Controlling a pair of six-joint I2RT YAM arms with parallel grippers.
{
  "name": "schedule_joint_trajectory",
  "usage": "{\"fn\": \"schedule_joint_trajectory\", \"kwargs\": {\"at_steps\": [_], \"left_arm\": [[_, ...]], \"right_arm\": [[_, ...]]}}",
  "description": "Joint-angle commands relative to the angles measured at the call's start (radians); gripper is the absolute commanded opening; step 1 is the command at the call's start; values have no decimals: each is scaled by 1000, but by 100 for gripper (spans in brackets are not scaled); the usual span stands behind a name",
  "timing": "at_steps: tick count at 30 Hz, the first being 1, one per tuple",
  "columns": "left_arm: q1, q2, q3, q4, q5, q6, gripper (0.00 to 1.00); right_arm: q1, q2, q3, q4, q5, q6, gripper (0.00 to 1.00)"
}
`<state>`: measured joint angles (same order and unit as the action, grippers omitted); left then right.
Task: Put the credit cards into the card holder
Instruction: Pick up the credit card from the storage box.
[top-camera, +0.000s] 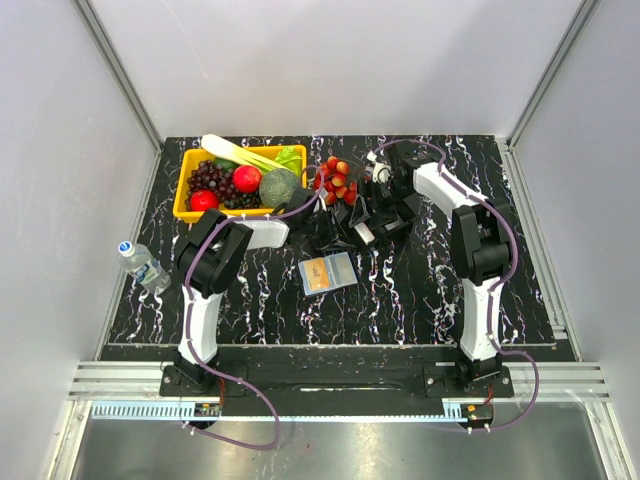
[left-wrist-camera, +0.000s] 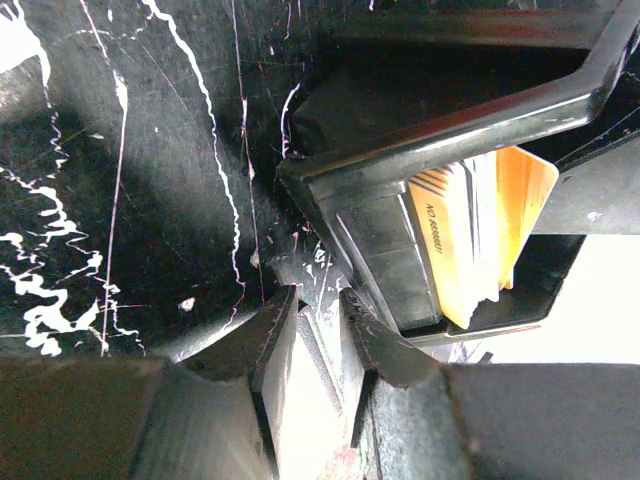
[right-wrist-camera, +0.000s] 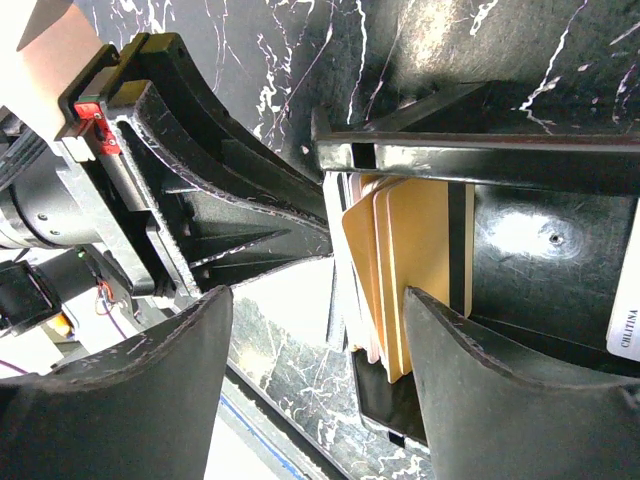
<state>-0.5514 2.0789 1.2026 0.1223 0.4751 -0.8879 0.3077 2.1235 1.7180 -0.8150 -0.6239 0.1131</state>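
The card holder (top-camera: 328, 272) lies open on the table, light blue inside, with an orange card (top-camera: 317, 275) on its left half. A stack of tan and orange credit cards (right-wrist-camera: 410, 260) stands on edge in a deeper black tray (right-wrist-camera: 480, 160), also in the left wrist view (left-wrist-camera: 470, 230). My right gripper (right-wrist-camera: 320, 350) is open, its right finger (right-wrist-camera: 500, 390) against the stack's outer card and the left one well off. My left gripper (left-wrist-camera: 318, 300) is slightly open and empty beside the tray. In the top view both grippers (top-camera: 335, 225) (top-camera: 372, 215) meet at the tray.
A yellow basket (top-camera: 225, 214) of fruit and vegetables stands at the back left. Strawberries (top-camera: 335, 180) lie just behind the tray. A water bottle (top-camera: 143, 263) lies at the table's left edge. A white printed card (right-wrist-camera: 625, 310) shows at the right edge of the right wrist view.
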Motion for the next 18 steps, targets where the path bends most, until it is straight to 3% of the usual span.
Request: {"fn": "schedule_joint_trajectory", "kwargs": {"at_steps": [1, 9, 11, 18], "left_arm": [[-2, -3, 34, 51, 10, -3, 27], [-2, -8, 25, 57, 8, -5, 27], [-2, -9, 23, 56, 8, -3, 27], [-2, -3, 38, 54, 10, -3, 27]], "right_arm": [[13, -42, 9, -15, -56, 0, 73], [13, -50, 35, 4, 185, 7, 91], [13, -36, 43, 4, 185, -6, 96], [39, -10, 26, -4, 125, -20, 97]]}}
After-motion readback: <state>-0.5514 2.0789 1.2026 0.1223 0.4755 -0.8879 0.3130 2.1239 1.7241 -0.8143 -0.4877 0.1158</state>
